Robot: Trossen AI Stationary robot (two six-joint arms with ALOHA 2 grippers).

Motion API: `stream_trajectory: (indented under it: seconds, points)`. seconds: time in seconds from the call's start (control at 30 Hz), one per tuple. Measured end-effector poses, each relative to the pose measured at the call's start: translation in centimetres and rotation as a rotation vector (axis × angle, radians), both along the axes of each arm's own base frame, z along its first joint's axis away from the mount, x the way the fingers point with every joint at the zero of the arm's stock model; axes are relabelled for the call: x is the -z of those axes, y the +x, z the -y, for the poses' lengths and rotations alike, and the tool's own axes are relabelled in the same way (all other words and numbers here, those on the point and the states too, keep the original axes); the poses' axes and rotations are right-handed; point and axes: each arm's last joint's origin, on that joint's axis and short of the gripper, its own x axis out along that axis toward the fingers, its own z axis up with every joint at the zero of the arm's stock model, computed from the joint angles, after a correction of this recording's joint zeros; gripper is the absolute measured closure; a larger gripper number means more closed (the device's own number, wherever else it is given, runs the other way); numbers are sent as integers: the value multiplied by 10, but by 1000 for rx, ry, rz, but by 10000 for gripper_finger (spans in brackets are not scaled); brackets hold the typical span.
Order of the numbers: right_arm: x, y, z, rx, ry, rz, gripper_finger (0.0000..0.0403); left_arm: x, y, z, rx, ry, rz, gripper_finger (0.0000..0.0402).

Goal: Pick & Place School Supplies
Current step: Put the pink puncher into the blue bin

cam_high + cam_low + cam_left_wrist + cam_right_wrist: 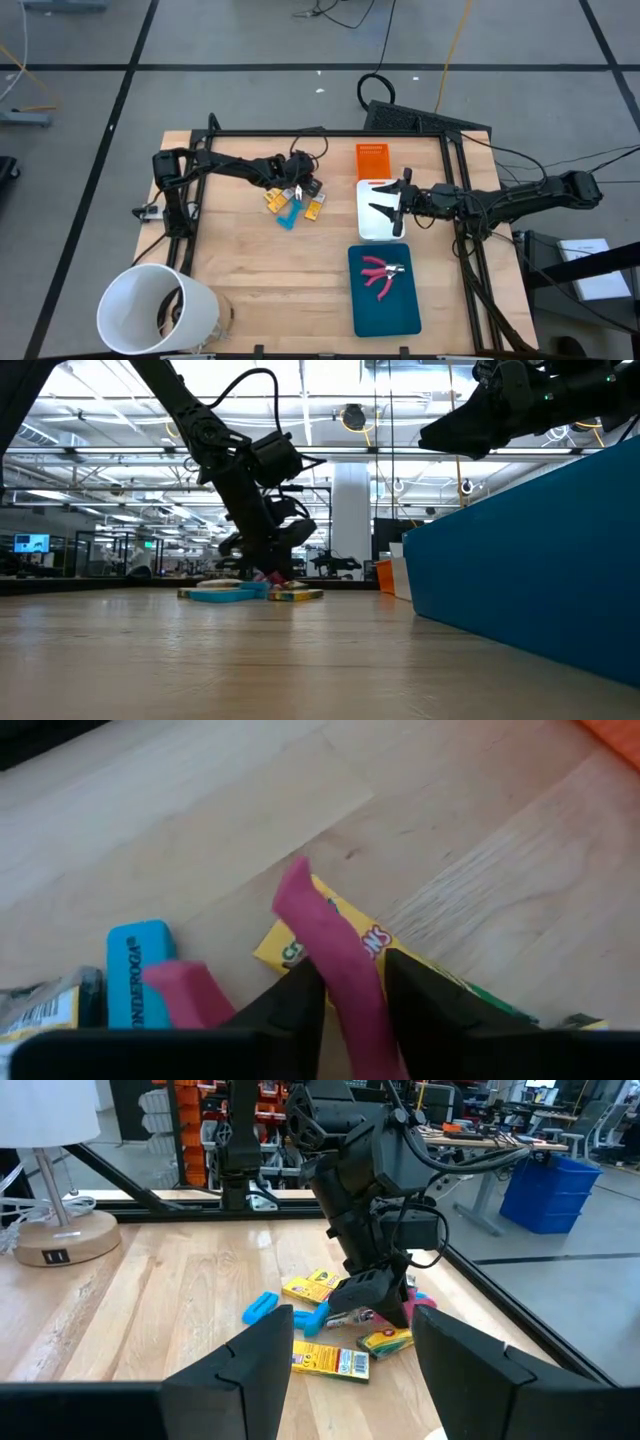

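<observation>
Table (240,270) holds white bucket (155,310), teal tray (385,310) with one pink-red pliers (383,275) already placed, white tray (378,225), orange tray (371,160). Left gripper (345,1005) is down in the pile, closed on a pink plier handle; blue eraser (135,970) and yellow crayon boxes (330,1362) crowd around, still unsorted. Right gripper (350,1355) hangs wide open, empty, over white tray.

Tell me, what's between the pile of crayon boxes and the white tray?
Nothing: in the high view, only bare wooden table lies between the crayon boxes and the white tray. The left claw sits at the pile.
</observation>
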Motion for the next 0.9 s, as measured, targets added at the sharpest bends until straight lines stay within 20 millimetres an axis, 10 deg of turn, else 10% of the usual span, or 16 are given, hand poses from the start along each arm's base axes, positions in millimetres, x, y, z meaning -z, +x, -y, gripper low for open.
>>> stream_trajectory:
  seconds: [0.4, 0.9]
  points:
    - [0, 0, 0, 0, 0, -5, 207, -11, 10, 9, 159, 97, 40, 350]
    - [2, 0, 0, 5, 1, -20, 206, -105, -1, 59, 378, 317, 232, 351]
